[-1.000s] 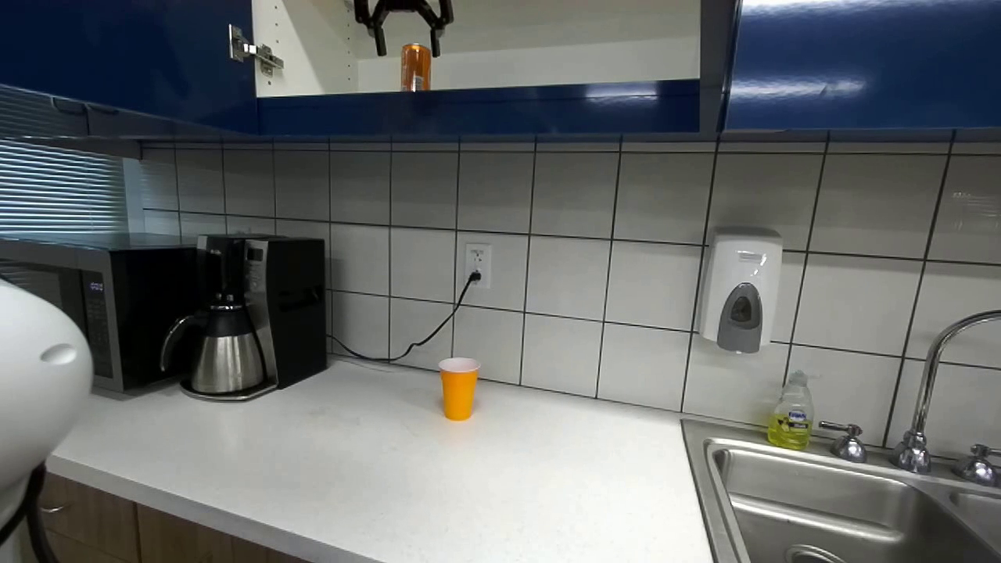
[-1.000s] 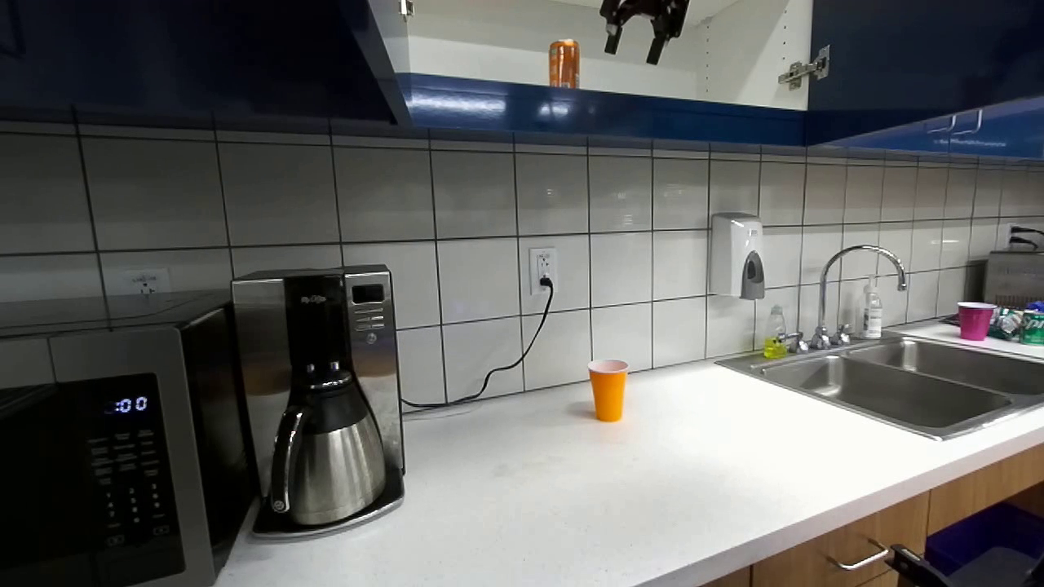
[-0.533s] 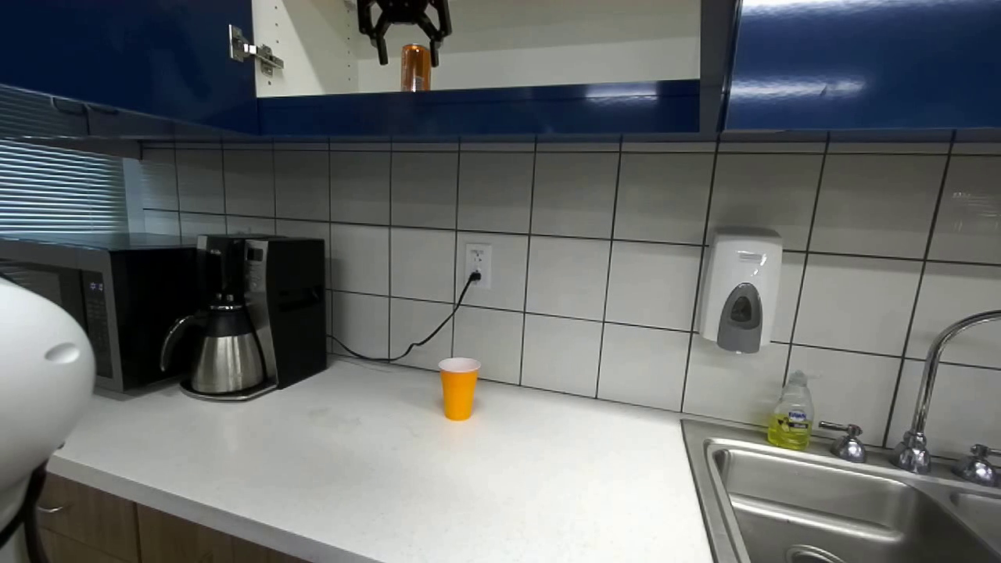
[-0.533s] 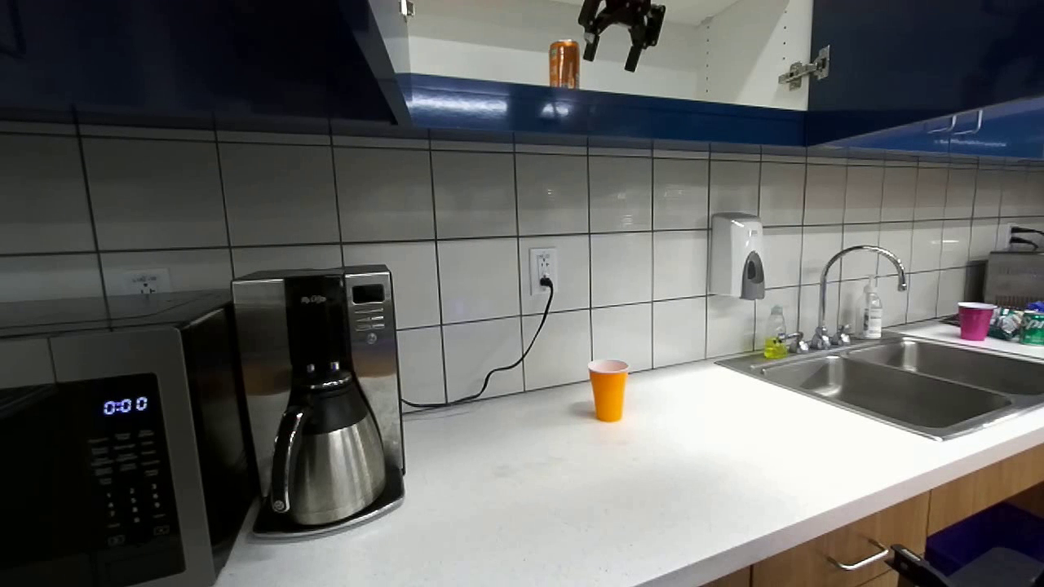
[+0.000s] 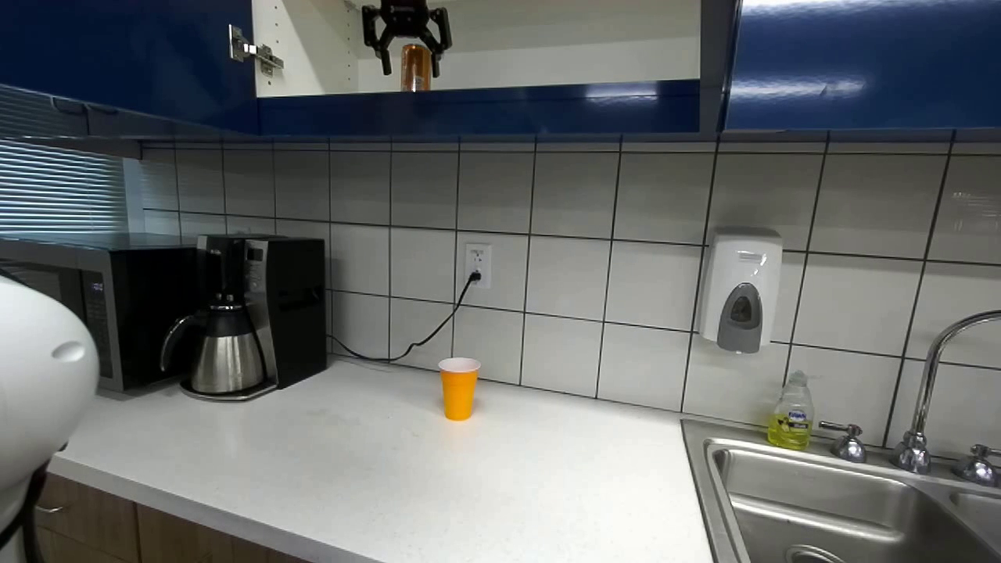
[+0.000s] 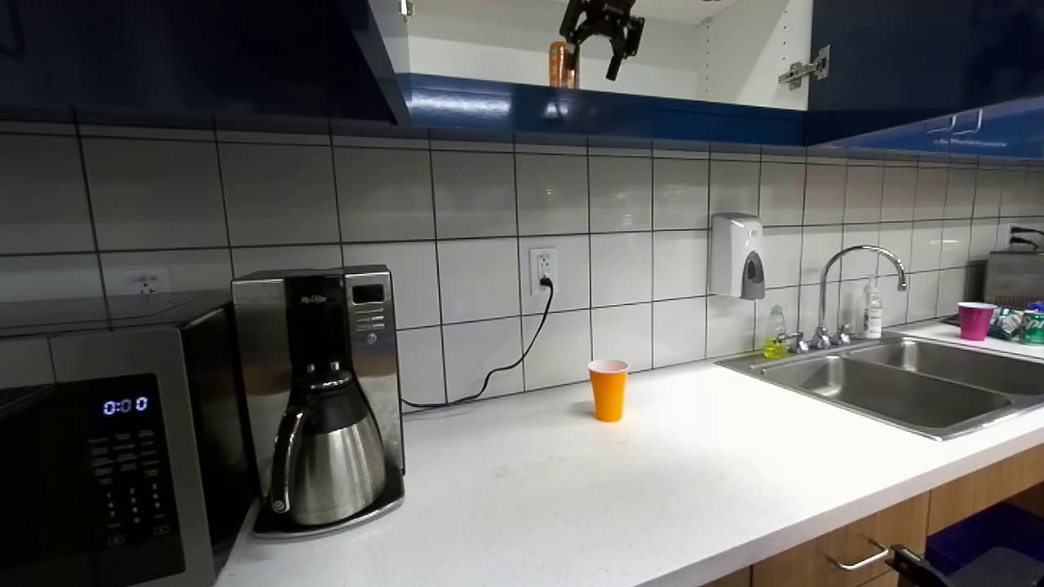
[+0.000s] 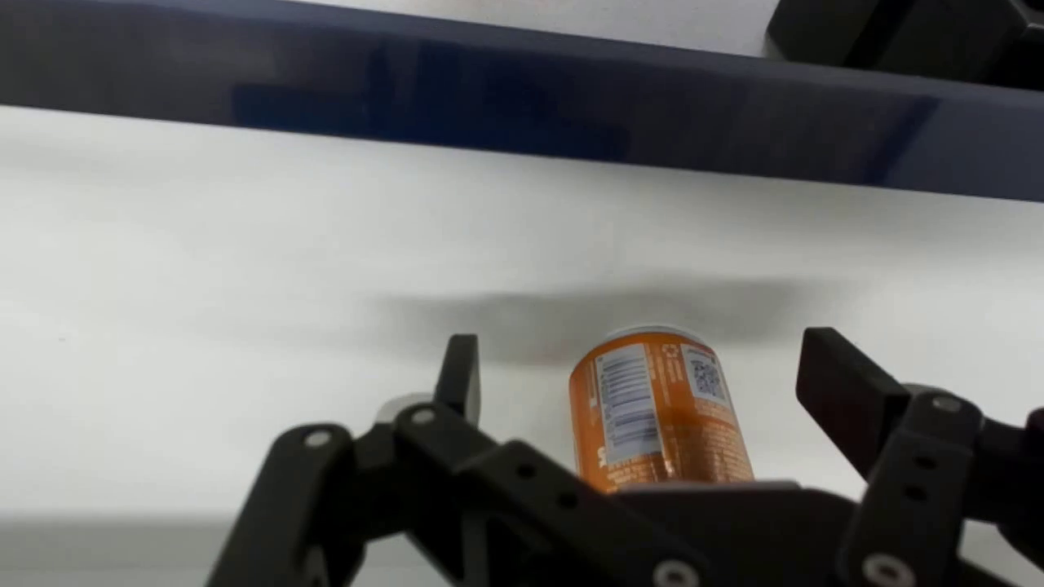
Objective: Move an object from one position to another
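An orange can (image 5: 415, 69) stands upright on the shelf of the open upper cabinet. It also shows in an exterior view (image 6: 558, 67), partly covered by one of my fingers. My gripper (image 5: 411, 72) points down from above the shelf, and it also shows in an exterior view (image 6: 593, 68). In the wrist view the gripper (image 7: 644, 359) is open with nothing held. The can (image 7: 659, 408) shows there between the spread fingers, apart from both; its lower part in that picture is hidden by the gripper body.
The cabinet's blue front edge (image 5: 500, 111) runs along the shelf, and it crosses the wrist view (image 7: 522, 98). An open blue door (image 5: 125, 62) hangs at one side. Below, an orange cup (image 5: 458, 391), coffee maker (image 6: 326, 408), microwave (image 6: 122, 456) and sink (image 6: 897, 391) are on the counter.
My gripper has moved sideways at about the same height. In an exterior view it has moved left, so that a finger now overlaps the can. The can and the gripper's opening look unchanged.
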Motion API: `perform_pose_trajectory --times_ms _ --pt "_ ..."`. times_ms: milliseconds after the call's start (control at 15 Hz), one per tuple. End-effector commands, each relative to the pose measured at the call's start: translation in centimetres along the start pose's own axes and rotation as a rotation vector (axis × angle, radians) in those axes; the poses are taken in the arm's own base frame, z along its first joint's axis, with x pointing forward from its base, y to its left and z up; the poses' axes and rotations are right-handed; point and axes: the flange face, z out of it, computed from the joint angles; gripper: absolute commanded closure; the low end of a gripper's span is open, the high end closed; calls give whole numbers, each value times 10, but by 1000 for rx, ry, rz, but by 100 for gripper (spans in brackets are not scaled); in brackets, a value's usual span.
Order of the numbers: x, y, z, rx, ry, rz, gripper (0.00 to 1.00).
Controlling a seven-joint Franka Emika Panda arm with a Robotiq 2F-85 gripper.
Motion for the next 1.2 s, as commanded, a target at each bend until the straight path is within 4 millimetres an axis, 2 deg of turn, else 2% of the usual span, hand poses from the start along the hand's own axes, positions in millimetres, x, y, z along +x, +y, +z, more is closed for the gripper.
perform_pose_trajectory --times_ms 0,933,1133 --pt "15 -8 2 12 22 19 0" --pt "43 -15 21 5 74 52 0" --pt "45 -17 15 9 87 57 0"
